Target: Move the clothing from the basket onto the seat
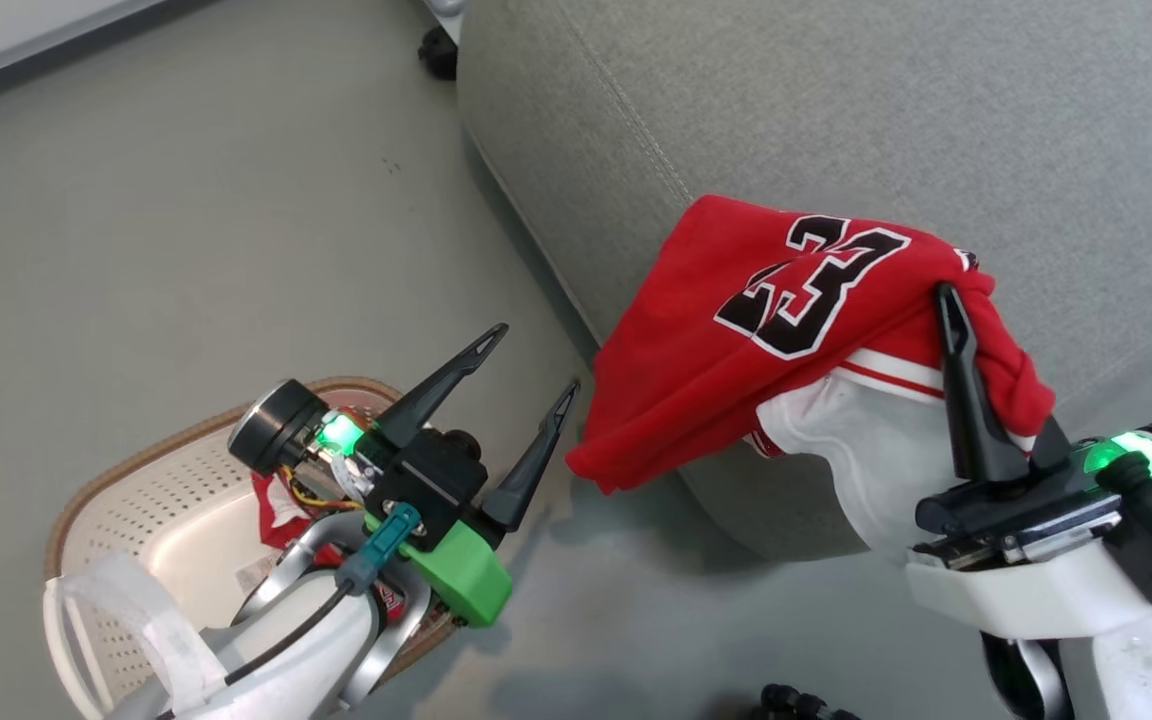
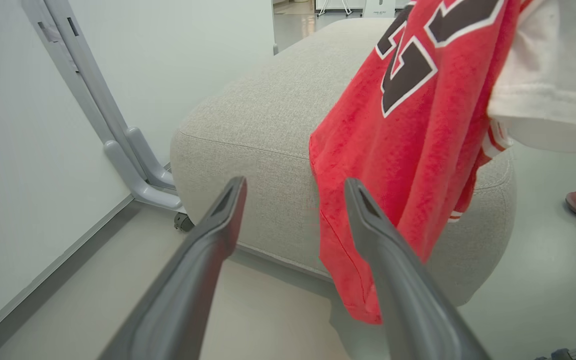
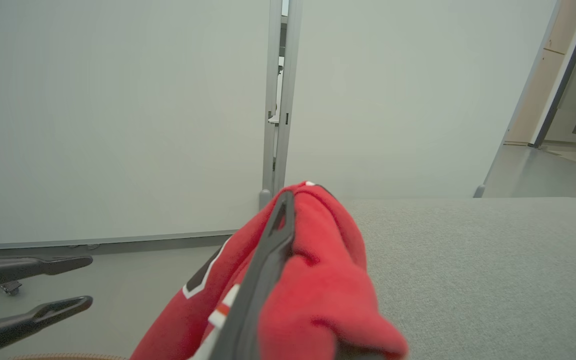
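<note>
Head view looks down; the left wrist view faces the seat (image 2: 248,125) closely, the right one the wall.

We lose one of the right jaws inside the jersey's (image 1: 696,330) folds. The left arm (image 1: 306,640) hides much of the basket (image 1: 136,480) and of a red garment (image 1: 271,505) inside it, perhaps shorts. The seat (image 1: 836,110) runs off the top and right edges.

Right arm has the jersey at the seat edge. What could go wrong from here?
1. Much of the jersey hangs past the edge of the seat; released here, it may slide to the floor.
2. Fabric bunches around a finger of the right gripper and could snag on opening.
3. Red clothing lies in the basket; it could be missed.
</note>
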Available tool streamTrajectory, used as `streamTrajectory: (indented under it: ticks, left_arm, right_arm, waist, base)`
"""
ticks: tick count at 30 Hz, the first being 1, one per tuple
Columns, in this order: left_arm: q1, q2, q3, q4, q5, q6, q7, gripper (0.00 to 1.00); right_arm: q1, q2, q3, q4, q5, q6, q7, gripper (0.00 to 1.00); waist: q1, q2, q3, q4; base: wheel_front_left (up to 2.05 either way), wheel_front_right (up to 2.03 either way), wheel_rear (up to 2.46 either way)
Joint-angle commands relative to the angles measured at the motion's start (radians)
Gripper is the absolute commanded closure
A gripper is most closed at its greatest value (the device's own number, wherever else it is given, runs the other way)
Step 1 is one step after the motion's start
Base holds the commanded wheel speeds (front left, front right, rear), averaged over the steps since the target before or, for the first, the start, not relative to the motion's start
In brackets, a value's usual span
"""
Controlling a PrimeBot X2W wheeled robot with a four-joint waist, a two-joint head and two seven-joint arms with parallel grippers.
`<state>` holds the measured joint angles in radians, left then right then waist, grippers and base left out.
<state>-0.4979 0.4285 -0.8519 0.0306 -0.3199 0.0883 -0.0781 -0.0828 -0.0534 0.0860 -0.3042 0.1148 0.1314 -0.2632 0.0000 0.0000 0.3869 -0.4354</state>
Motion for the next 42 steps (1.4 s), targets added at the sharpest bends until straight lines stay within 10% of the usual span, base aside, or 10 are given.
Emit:
streamTrajectory:
  ticks: [1, 11, 25, 33, 35, 36, 42]
  left_arm:
    - [-0.019, 0.016, -0.001, -0.011, 0.004, -0.003, 0.011, 0.0]
    - [-0.084, 0.04, -0.021, -0.074, 0.033, -0.029, 0.086, 0.0]
    - [-0.197, 0.063, -0.03, -0.158, 0.085, -0.054, 0.141, 0.0]
    - [-0.205, 0.034, -0.043, -0.132, 0.078, -0.056, 0.116, 0.0]
    - [-0.206, 0.025, -0.039, -0.121, 0.074, -0.048, 0.107, 0.0]
    - [-0.208, 0.019, -0.035, -0.113, 0.07, -0.044, 0.097, 0.0]
    - [-0.184, -0.016, -0.017, -0.06, 0.04, -0.012, 0.046, 0.0]
  right_arm:
    - [-0.001, 0.003, -0.014, -0.022, 0.018, -0.001, -0.002, 1.0]
    - [-0.267, -0.011, -0.177, -0.1, 0.037, -0.001, -0.002, 1.0]
    - [-0.739, -0.33, -0.447, 0.136, 0.104, -0.001, -0.001, 1.0]
    - [-0.648, -0.263, -0.465, 0.421, 0.072, -0.001, -0.002, 1.0]
    - [-0.619, -0.224, -0.488, 0.473, 0.061, -0.001, -0.002, 0.74]
    - [-0.596, -0.199, -0.506, 0.492, 0.049, -0.001, -0.002, 0.0]
    - [-0.449, -0.077, -0.566, 0.55, 0.005, -0.001, -0.002, 0.0]
  waist:
    - [0.0, 0.0, 0.075, -0.073]
    - [0.0, 0.0, 0.234, -0.058]
    - [0.0, 0.0, 0.448, 0.105]
    - [0.0, 0.0, 0.461, 0.149]
    - [0.0, 0.0, 0.452, 0.158]
    - [0.0, 0.0, 0.444, 0.162]
    - [0.0, 0.0, 0.364, 0.179]
  base:
    - [0.0, 0.0, 0.0]
    - [0.0, 0.0, 0.0]
    - [0.0, 0.0, 0.0]
    - [0.0, 0.0, 0.0]
    - [0.0, 0.0, 0.0]
    - [0.0, 0.0, 0.0]
    - [0.0, 0.0, 0.0]
